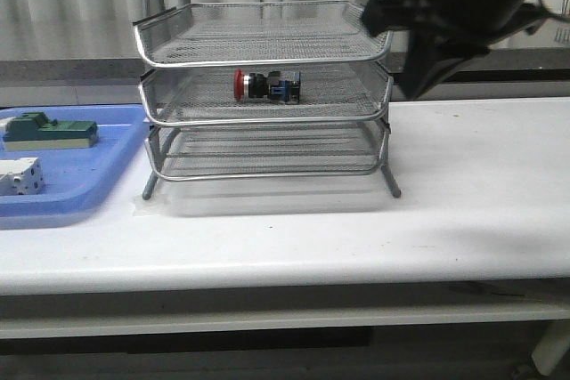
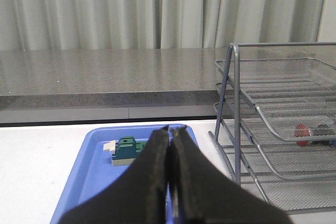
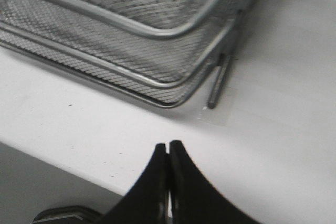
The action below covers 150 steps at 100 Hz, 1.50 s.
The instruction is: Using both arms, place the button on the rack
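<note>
Front view: white table (image 1: 481,184) carries the rack (image 1: 267,95), its right corner just beside the right arm (image 1: 463,6). Right pincer (image 3: 168,148) pressed together, holding nothing; left pincer (image 2: 170,132) likewise, the blue tray (image 2: 89,171) beneath it. Button (image 1: 265,84) lies in the middle tier.

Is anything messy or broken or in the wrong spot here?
Nothing stands out. The button lies on its side in the middle tray of the rack, which stands straight. Two parts sit in the blue tray. Both grippers, left and right, are shut and empty.
</note>
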Each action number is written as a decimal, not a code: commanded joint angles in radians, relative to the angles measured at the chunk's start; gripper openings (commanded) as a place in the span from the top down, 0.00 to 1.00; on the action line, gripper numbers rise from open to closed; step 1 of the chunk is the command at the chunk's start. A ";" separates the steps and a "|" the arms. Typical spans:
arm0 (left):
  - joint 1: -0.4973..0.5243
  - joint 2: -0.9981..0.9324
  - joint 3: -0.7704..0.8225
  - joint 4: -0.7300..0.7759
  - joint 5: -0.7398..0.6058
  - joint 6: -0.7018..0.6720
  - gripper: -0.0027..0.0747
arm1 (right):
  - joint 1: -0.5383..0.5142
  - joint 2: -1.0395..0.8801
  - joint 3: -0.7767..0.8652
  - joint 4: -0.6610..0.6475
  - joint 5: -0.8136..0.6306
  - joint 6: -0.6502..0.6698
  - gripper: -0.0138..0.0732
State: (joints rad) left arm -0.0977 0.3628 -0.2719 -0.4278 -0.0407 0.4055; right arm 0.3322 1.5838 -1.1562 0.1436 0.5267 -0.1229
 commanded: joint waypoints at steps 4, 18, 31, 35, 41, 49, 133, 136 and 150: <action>0.000 0.005 -0.029 -0.007 -0.073 -0.010 0.99 | -0.075 -0.166 0.040 -0.021 -0.084 0.002 0.91; 0.000 0.005 -0.029 -0.007 -0.073 -0.010 0.99 | -0.150 -0.313 0.133 -0.029 -0.128 0.002 0.91; 0.000 0.005 -0.029 -0.007 -0.073 -0.010 0.99 | -0.209 -0.453 0.236 -0.029 -0.181 0.002 0.91; 0.000 0.005 -0.029 -0.007 -0.073 -0.010 0.99 | -0.225 -0.501 0.270 -0.029 -0.194 0.002 0.91; 0.000 0.005 -0.029 -0.007 -0.073 -0.010 0.99 | -0.244 -0.571 0.321 -0.029 -0.203 0.002 0.91; 0.000 0.005 -0.029 -0.007 -0.073 -0.010 0.99 | -0.261 -0.654 0.378 -0.029 -0.205 0.002 0.91; 0.000 0.005 -0.029 -0.007 -0.073 -0.010 0.99 | -0.270 -1.242 0.656 -0.029 -0.210 0.002 0.91; 0.000 0.005 -0.029 -0.007 -0.073 -0.010 0.99 | -0.270 -1.242 0.656 -0.029 -0.210 0.002 0.91; 0.000 0.005 -0.029 -0.007 -0.073 -0.010 0.99 | -0.270 -1.242 0.656 -0.029 -0.210 0.002 0.91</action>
State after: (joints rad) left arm -0.0977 0.3628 -0.2719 -0.4278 -0.0407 0.4055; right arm 0.0682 0.3362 -0.4750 0.1184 0.3862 -0.1229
